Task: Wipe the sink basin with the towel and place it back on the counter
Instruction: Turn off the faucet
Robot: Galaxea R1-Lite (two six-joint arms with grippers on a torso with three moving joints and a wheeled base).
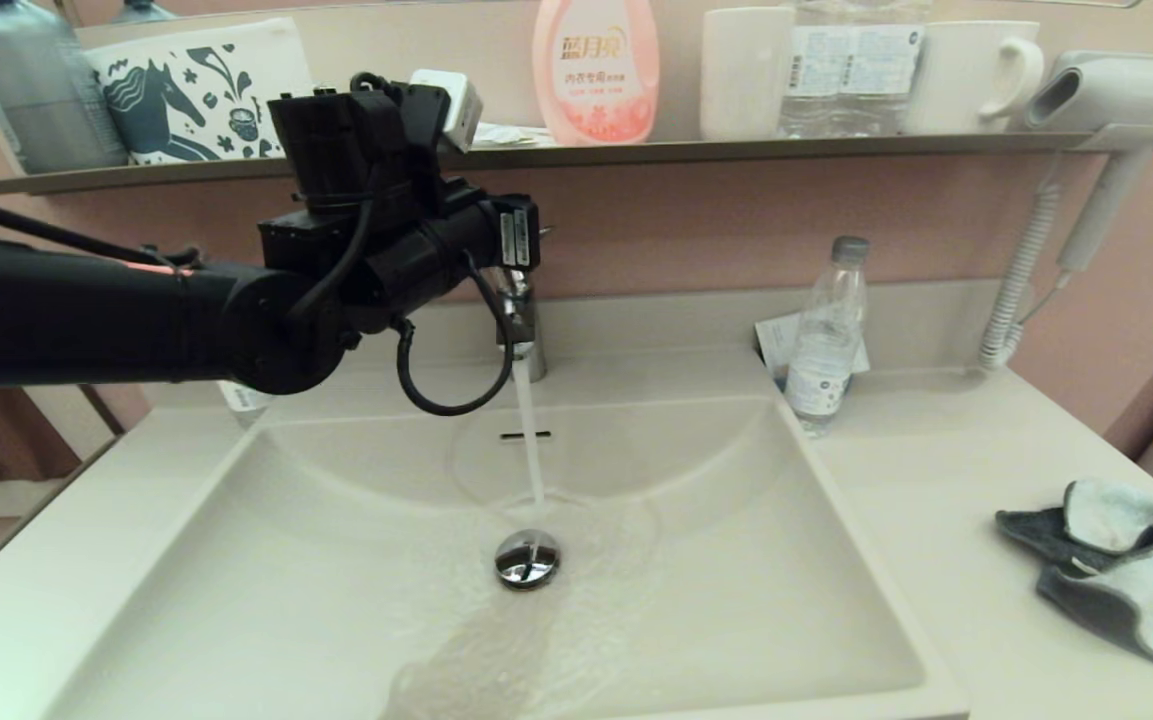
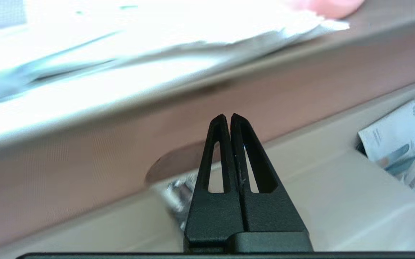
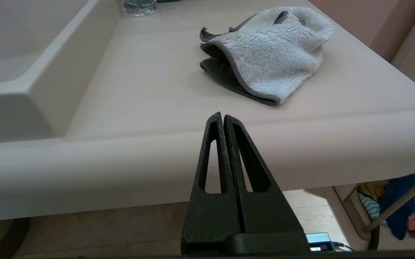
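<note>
The cream sink basin (image 1: 736, 560) has water running from the chrome faucet (image 1: 528, 330) onto its round drain plug (image 1: 527, 558). The towel (image 1: 1116, 570), pale blue-white with grey edging, lies crumpled on the counter (image 1: 936, 470) to the right of the basin. My left arm (image 1: 386, 240) reaches across above the faucet. Its gripper (image 2: 228, 117) is shut and empty, with the faucet (image 2: 178, 194) just below it. My right gripper (image 3: 222, 117) is shut and empty, low in front of the counter's front edge (image 3: 149, 154). The towel (image 3: 272, 54) lies ahead of it on top.
A clear water bottle (image 1: 826, 340) and a packet stand at the basin's back right corner. The wall shelf (image 1: 736, 150) holds a pink detergent bottle (image 1: 596, 70), mugs and a box. A hair dryer (image 1: 1116, 95) hangs at the right wall.
</note>
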